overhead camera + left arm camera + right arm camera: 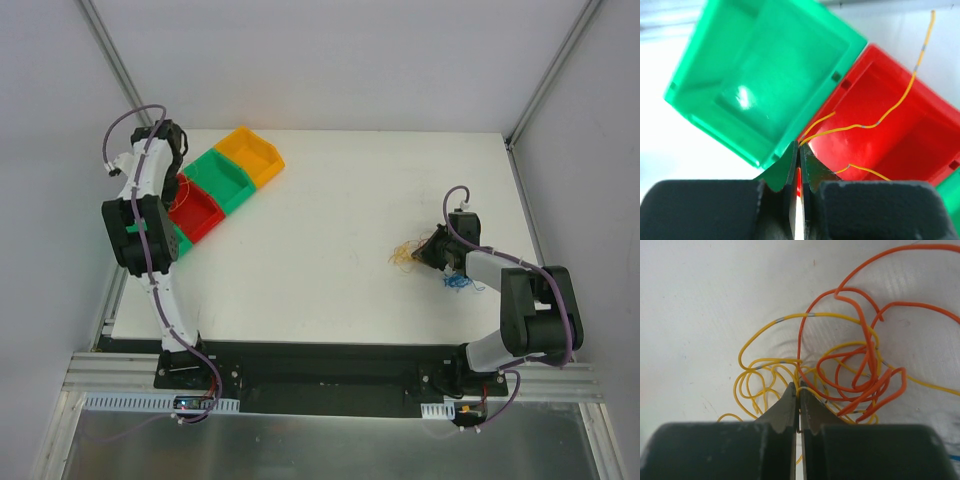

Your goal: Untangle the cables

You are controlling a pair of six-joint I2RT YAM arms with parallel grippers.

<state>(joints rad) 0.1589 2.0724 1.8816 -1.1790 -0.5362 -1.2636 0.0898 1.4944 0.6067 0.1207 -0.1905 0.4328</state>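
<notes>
Sorting step: the left gripper [799, 148], clamped on a yellow wire [860, 127], hangs over the red bin [920, 135] at upper left; release looks due next. The right gripper [799, 389] pinches a strand [809, 390] of the clump [405, 255] at centre right. Open table [330, 230] lies toward frame left, with its right edge near.

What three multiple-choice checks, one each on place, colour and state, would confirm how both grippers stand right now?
1. The left gripper has its wire trailing over: A the orange bin; B the red bin; C bare table.
2. The strand in the right gripper is: A yellow; B orange; C blue.
3. The left gripper is: A wide open; B shut on nothing; C shut on the wire.

B, the wire arcs across the red floor. A, a yellow strand enters the closed tips. C, the jaws meet with the wire emerging between them.
</notes>
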